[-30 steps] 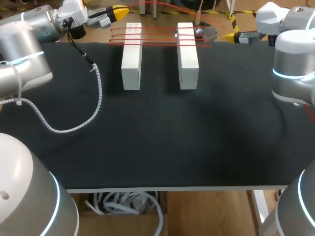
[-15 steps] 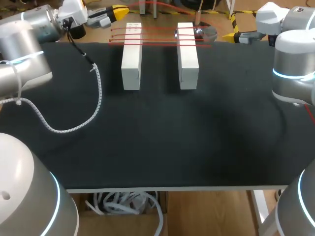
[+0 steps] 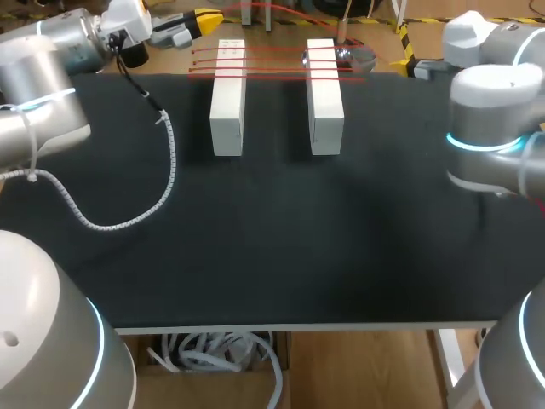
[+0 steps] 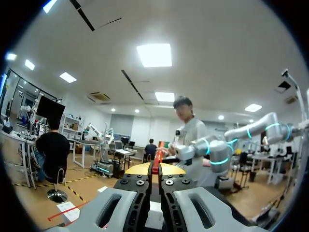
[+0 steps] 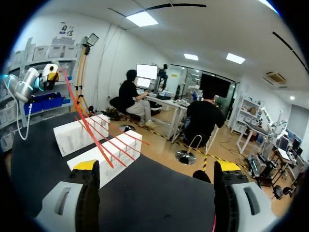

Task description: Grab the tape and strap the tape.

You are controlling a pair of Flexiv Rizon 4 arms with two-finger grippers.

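Observation:
Two white blocks [image 3: 227,98] [image 3: 324,95] stand side by side at the far end of the black table [image 3: 272,239]. Several red tape strips [image 3: 272,61] lie across their far ends. My left gripper [image 3: 203,19] hovers behind the left block, shut on the end of a red tape strand [image 4: 157,158] that arcs away past the blocks [image 3: 281,7]. In the left wrist view that gripper [image 4: 155,169] has its yellow tips pressed together on the tape. My right gripper [image 3: 404,64] is off to the right of the blocks, wide open and empty [image 5: 157,166]. The shiny metal foot of a stool stands on the floor beyond the table.
A white spiral-wrapped cable [image 3: 128,223] from the left arm loops over the table's left part. In the right wrist view the blocks [image 5: 79,135] lie ahead of the open fingers, crossed by the red strips [image 5: 104,142].
My right arm has swung a little to the left, toward the blocks. The left arm and the tape have not moved.

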